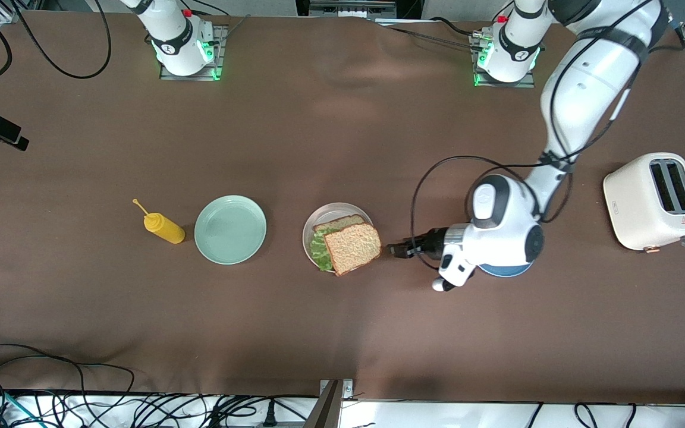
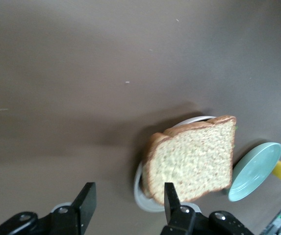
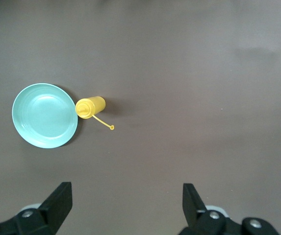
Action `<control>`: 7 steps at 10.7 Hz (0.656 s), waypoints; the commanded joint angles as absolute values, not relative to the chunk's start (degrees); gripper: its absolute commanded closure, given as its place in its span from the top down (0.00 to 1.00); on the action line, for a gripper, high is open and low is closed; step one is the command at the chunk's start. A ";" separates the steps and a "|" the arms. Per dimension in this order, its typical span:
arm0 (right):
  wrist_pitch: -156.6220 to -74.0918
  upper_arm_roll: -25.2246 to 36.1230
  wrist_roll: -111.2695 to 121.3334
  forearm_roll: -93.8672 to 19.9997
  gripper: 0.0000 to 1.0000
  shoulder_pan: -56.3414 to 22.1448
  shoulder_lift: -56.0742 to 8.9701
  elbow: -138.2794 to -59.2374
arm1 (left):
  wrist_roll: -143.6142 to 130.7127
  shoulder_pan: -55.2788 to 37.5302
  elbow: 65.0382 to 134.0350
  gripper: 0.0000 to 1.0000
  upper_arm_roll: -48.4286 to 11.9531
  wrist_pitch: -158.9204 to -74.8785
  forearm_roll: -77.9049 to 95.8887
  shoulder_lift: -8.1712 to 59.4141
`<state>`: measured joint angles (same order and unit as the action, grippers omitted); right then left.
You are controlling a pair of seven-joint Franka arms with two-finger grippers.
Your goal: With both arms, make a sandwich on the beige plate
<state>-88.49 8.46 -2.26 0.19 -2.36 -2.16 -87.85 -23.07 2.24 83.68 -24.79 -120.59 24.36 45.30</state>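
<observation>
Two bread slices [image 1: 352, 248], one lettuce leaf [image 1: 319, 251], beige plate [image 1: 338, 209], left gripper [image 1: 395, 250] beside, released, right gripper [image 3: 125, 200] spread wide

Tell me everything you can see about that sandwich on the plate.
The sandwich is two square slices of speckled brown wholegrain bread with darker crust and a ruffled green lettuce leaf between them. It lies on the beige plate. The top slice sits askew, so an edge of the bottom slice and the lettuce show, and one corner reaches out past the plate's rim toward the left claw, whose fingers stand apart just beside it, apparently without touching.
</observation>
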 commanded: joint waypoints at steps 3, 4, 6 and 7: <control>-88.50 8.26 -2.72 0.26 1.00 -2.37 -1.76 -87.71 | -24.52 9.48 85.96 0.87 -23.20 -103.65 15.06 32.18; -88.51 8.26 -2.72 0.26 1.00 -2.37 -1.76 -87.71 | -24.17 10.54 85.70 1.00 -23.12 -101.36 11.90 30.69; -88.51 8.26 -2.72 0.26 1.00 -2.37 -1.76 -87.71 | -19.37 11.42 85.69 1.00 -23.20 -97.57 6.00 27.52; -88.51 8.26 -2.72 0.26 1.00 -2.37 -1.76 -87.71 | -18.12 12.21 85.78 1.00 -23.03 -96.34 4.15 26.38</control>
<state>-88.53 8.41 -2.26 0.19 -2.37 -2.17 -87.85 -21.10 11.39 83.83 -23.18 -98.04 7.19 29.79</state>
